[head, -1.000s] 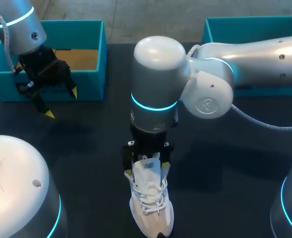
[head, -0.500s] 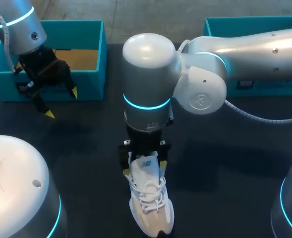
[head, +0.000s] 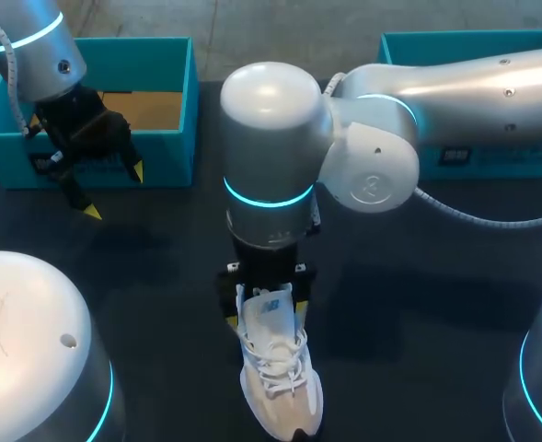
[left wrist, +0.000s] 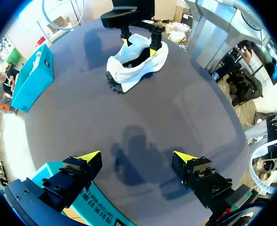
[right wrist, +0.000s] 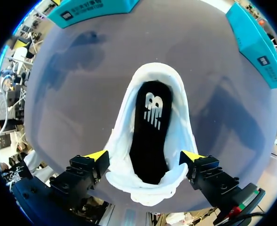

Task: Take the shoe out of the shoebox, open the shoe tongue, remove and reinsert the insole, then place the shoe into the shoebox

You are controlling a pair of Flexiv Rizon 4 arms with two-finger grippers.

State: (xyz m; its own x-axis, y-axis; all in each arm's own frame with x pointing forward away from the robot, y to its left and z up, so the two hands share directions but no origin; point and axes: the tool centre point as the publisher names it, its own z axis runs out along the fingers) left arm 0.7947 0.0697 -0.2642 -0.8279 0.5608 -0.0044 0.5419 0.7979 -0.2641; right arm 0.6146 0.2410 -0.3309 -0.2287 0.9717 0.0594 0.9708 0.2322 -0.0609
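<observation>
A white shoe (head: 278,382) stands on the dark table near its front edge, toe toward the front. My right gripper (head: 263,308) hangs over its opening. In the right wrist view the gripper (right wrist: 145,156) is open, its yellow-tipped fingers (right wrist: 97,156) straddling the shoe (right wrist: 180,127). The black insole (right wrist: 150,136) lies inside. My left gripper (head: 114,191) is open and empty, in front of the teal shoebox (head: 155,138). From the left wrist view, the left gripper (left wrist: 137,157) faces bare table, with the shoe (left wrist: 136,63) far ahead.
A second teal box (head: 473,55) stands at the back right behind my right arm. Both boxes also show in the right wrist view, one (right wrist: 96,7) and the other (right wrist: 258,42) beyond the shoe. Dark table lies between the shoe and the boxes.
My right arm has swung a little to the left and settled over the shoe's opening. The shoe and the left arm have stayed put.
</observation>
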